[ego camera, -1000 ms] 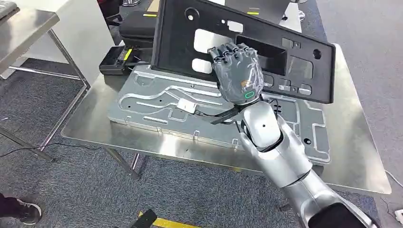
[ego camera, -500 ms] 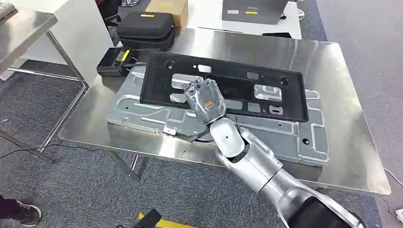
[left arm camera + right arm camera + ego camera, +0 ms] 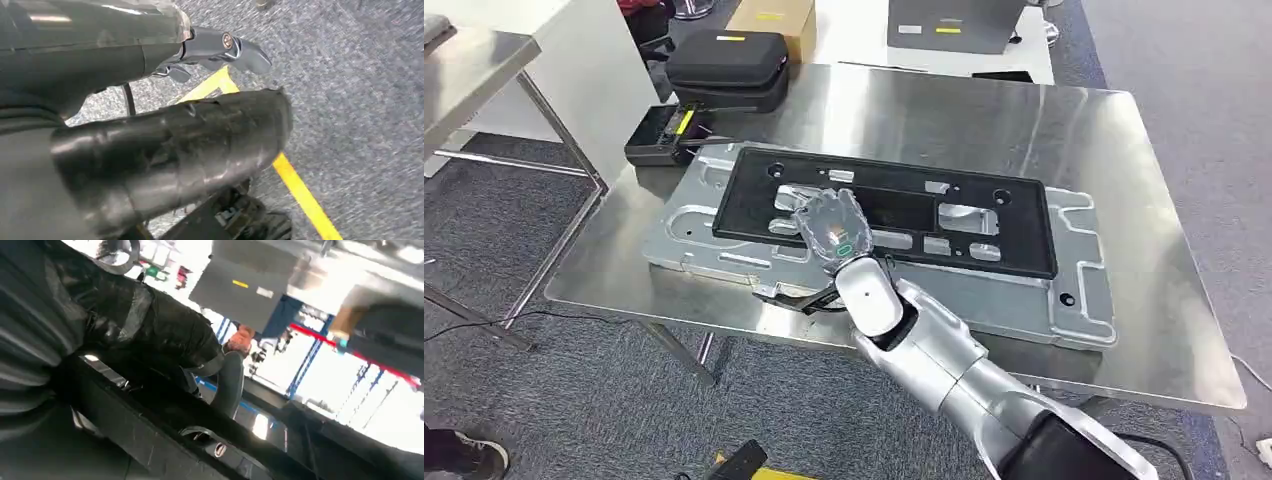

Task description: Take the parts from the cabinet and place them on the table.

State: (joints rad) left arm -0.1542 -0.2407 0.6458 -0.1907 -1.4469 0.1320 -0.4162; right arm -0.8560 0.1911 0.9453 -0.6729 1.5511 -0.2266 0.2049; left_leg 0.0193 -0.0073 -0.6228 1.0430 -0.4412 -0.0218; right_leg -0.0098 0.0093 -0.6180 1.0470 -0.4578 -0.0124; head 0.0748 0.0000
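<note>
A long black plastic panel point(image 3: 894, 205) with several cut-outs lies flat on a silver stamped metal plate point(image 3: 1084, 290) on the steel table point(image 3: 984, 110). My right hand point(image 3: 829, 228) grips the panel's near edge toward its left end, fingers curled over the rim. In the right wrist view the hand point(image 3: 150, 325) closes over the dark panel point(image 3: 150, 440) from above. My left hand point(image 3: 165, 150) hangs over the grey carpet with nothing in it, thumb and fingers apart.
A black zip case point(image 3: 729, 60) and a black device with a yellow stripe point(image 3: 662, 135) sit at the table's far left. The small camera bracket on my right wrist is by the near edge. Another steel table point(image 3: 474, 70) stands left. A person's shoe point(image 3: 469, 455) is on the floor.
The black panel, held upright a second ago, has come down flat onto the silver plate. My right hand moved down and left with it.
</note>
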